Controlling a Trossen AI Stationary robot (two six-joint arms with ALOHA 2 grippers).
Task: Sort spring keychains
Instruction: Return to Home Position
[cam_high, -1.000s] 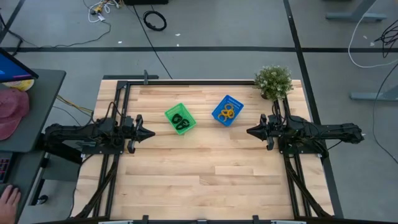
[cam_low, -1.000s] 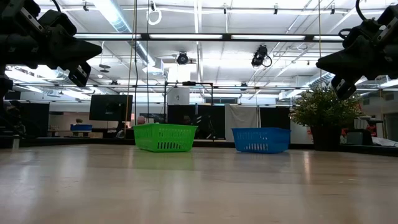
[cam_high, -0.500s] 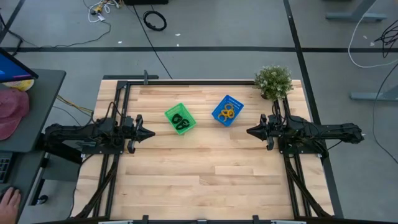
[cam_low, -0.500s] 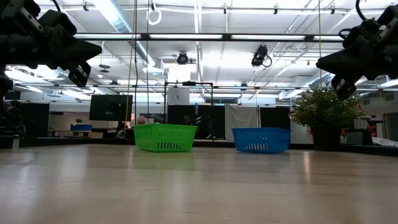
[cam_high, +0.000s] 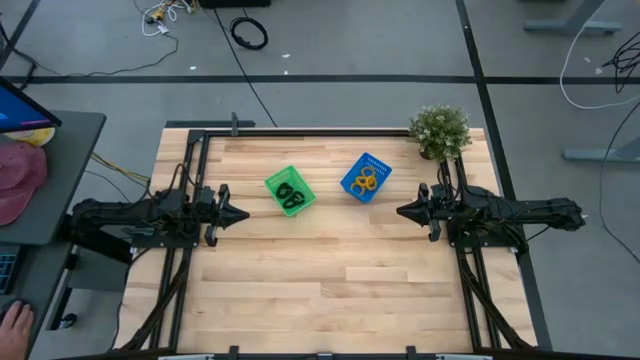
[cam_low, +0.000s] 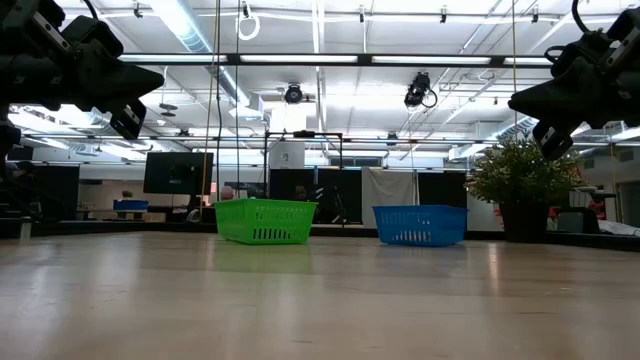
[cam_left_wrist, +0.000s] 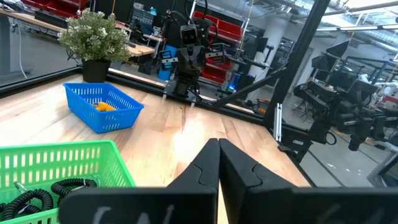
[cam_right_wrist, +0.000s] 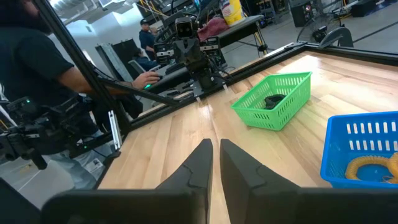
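Both your arms sit off the wood at the table sides, with the keychains in the baskets.
Your left gripper (cam_high: 243, 214) has its fingers clenched tight on nothing. Just ahead of its fingertips and a little to the far side is the green basket (cam_high: 272, 183), with the black spring keychains (cam_high: 291, 194) inside. Next is the blue basket (cam_high: 352, 178) holding the orange spring keychains (cam_high: 364, 182), ahead of your right gripper (cam_high: 400, 211) fingertips and apart from them. Those fingers are drawn in to a sliver of a gap and are empty. The potted plant (cam_high: 440, 130) stands behind them, near the far table edge.
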